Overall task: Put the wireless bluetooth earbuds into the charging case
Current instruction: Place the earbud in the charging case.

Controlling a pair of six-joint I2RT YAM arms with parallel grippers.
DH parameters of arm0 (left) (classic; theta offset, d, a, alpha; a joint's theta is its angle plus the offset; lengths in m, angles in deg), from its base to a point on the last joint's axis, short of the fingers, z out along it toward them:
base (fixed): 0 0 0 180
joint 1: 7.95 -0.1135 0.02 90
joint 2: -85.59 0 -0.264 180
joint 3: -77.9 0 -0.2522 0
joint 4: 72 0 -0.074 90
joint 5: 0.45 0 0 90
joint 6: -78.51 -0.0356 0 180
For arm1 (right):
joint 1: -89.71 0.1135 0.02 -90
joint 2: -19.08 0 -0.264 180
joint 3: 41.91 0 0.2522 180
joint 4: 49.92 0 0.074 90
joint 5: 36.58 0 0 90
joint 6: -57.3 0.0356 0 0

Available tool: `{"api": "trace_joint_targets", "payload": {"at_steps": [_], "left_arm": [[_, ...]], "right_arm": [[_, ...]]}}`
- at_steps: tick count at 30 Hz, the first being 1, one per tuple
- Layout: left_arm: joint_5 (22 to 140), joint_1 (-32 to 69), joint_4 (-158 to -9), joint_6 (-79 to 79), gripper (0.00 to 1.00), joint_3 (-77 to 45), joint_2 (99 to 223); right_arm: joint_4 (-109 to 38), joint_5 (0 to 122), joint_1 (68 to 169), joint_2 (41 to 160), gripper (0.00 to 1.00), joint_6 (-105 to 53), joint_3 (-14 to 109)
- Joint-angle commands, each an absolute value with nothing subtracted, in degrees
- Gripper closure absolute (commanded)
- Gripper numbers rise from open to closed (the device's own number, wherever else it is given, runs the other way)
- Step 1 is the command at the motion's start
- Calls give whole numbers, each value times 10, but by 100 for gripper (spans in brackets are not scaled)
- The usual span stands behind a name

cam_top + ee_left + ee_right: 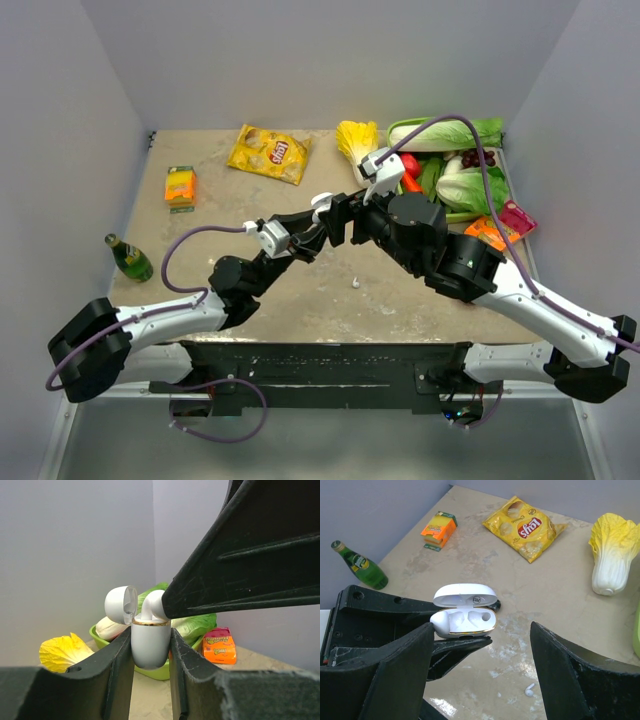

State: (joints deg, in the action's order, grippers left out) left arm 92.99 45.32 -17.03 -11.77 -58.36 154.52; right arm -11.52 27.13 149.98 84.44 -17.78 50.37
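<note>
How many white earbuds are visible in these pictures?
2. One white earbud sits in the open charging case, which the left hand grips. The other earbud lies loose on the table. More may be hidden.

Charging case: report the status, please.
Left gripper shut on charging case, lid open. Right gripper open over it. One white earbud loose on table. Nothing in the way.
</note>
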Motion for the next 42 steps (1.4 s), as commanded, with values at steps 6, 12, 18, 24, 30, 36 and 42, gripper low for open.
{"api": "trace_joint_targets", "payload": {"at_steps": [6, 12, 18, 24, 30, 36, 42], "left_arm": [[927, 454, -131, -129, 100, -586, 1519], [927, 454, -132, -130, 100, -585, 1518], [925, 454, -133, -130, 100, -585, 1515], [919, 454, -131, -127, 100, -588, 1507], [920, 454, -132, -126, 100, -595, 1497], [936, 454, -160, -126, 100, -588, 1499], [940, 454, -182, -131, 100, -575, 1510]], "right_arm": [[-123, 233, 1497, 839, 21, -186, 503], [-120, 228, 1497, 834, 21, -186, 498], [-117, 218, 1497, 831, 21, -187, 495], [-116, 210, 1490, 831, 21, -188, 494], [-117, 214, 1482, 827, 21, -189, 490], [-197, 297, 1482, 767, 20, -199, 453], [-188, 372, 1482, 780, 13, -194, 478]]}}
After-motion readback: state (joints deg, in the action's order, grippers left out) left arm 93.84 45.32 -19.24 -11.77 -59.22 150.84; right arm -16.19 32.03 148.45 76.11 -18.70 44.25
